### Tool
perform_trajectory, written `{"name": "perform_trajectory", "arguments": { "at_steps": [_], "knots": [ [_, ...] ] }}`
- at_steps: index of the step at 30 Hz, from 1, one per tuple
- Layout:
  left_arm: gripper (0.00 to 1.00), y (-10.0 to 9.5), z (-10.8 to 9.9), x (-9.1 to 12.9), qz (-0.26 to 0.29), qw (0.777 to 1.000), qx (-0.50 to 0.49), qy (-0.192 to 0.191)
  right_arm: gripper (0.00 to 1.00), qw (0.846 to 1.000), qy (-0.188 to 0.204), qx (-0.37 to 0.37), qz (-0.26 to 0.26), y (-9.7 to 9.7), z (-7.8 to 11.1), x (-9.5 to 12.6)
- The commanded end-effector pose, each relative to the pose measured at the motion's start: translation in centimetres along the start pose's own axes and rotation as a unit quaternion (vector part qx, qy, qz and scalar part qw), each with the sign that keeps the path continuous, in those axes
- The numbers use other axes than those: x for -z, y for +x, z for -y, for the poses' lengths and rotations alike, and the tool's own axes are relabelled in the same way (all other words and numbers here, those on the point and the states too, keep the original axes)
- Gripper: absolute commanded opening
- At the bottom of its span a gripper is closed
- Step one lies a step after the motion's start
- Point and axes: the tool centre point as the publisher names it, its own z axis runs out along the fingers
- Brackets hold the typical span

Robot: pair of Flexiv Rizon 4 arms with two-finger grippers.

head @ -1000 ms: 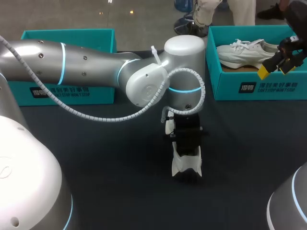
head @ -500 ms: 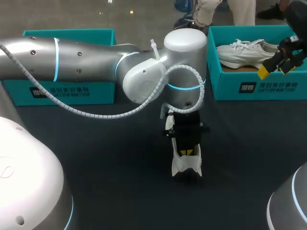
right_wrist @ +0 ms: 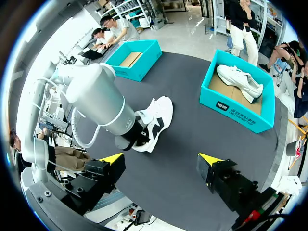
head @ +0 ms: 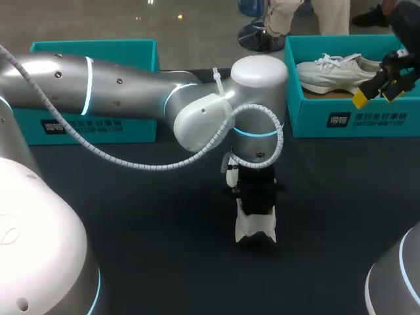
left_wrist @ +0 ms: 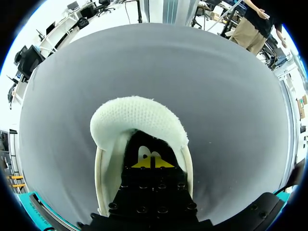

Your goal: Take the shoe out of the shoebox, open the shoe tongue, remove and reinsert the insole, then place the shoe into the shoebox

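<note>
A white shoe [head: 256,228] stands on the black table [head: 164,249], near the middle. My left arm [head: 197,118] reaches across from the left and points straight down into it. In the left wrist view my left gripper [left_wrist: 153,162] is shut, its yellow tips together inside the opening of the shoe [left_wrist: 139,118]. Whether the tips pinch the insole is hidden. My right gripper [head: 377,90] hangs open and empty at the far right, over the near wall of the right shoebox [head: 348,118]. From the right wrist view, its gripper [right_wrist: 161,159] is high above the shoe [right_wrist: 155,118].
A second white shoe [head: 335,72] lies in the teal right shoebox [right_wrist: 236,108]. An open teal box [head: 92,121] stands at the back left, seen with nothing in it [right_wrist: 132,57]. Bare black table lies in front of the shoe and to both sides.
The left gripper lifted slightly, showing its yellow tips half a second ago, then sank back into the shoe. The left arm shifted a little. The right arm kept still.
</note>
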Motion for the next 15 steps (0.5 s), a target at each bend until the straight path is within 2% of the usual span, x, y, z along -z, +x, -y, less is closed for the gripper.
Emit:
{"name": "perform_trajectory", "arguments": {
  "at_steps": [1,6,15],
  "knots": [
    [0.00,-0.3,-0.2,-1.8,0.001,1.000,0.002,-0.010,1.00,1.000,0.003,-0.001,0.000,-0.1,-0.3,0.0],
    [0.00,-0.2,-0.3,-1.8,0.001,1.000,0.005,-0.020,1.00,1.000,0.003,-0.001,0.000,-0.1,-0.3,0.0],
    [0.00,0.0,-0.3,0.8,0.010,0.999,-0.001,-0.052,1.00,1.000,0.003,-0.001,0.000,-0.1,-0.3,0.0]
  ]
}}
